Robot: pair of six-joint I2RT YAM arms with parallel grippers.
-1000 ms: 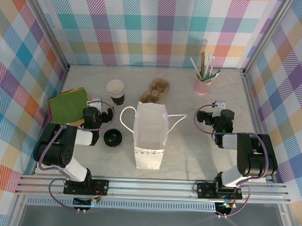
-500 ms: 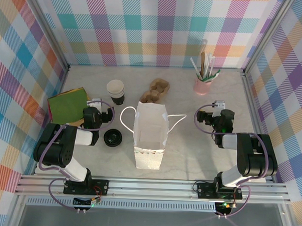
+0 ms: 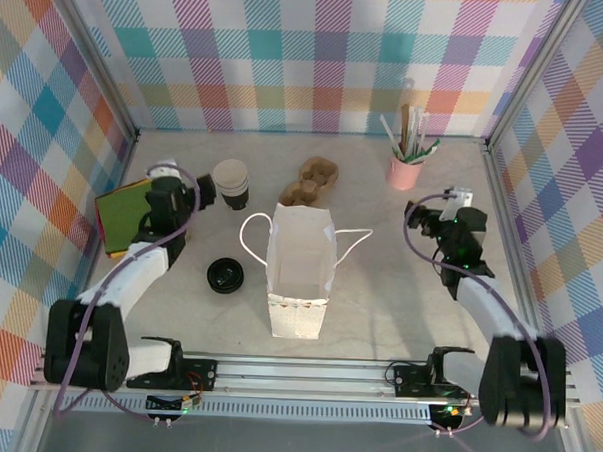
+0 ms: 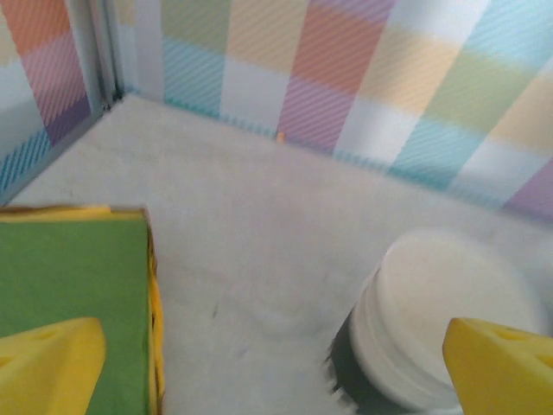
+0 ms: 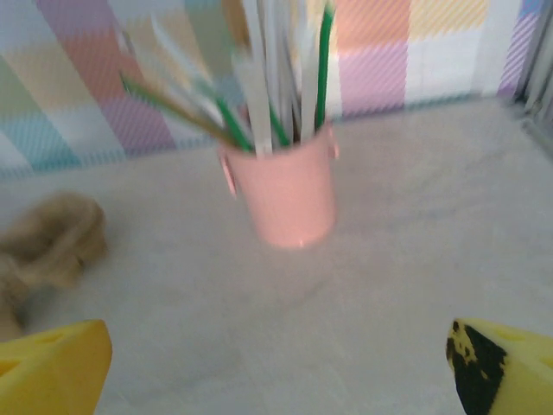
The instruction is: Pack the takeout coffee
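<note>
Creased white paper bag [image 3: 299,281]

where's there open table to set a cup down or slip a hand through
The widest bare patch lies between the white paper bag and the right arm, near the front rail. Another strip runs along the back wall, behind the open cup and the pink straw holder. It is crowded left of the bag: napkins, black lid, left arm.
</note>
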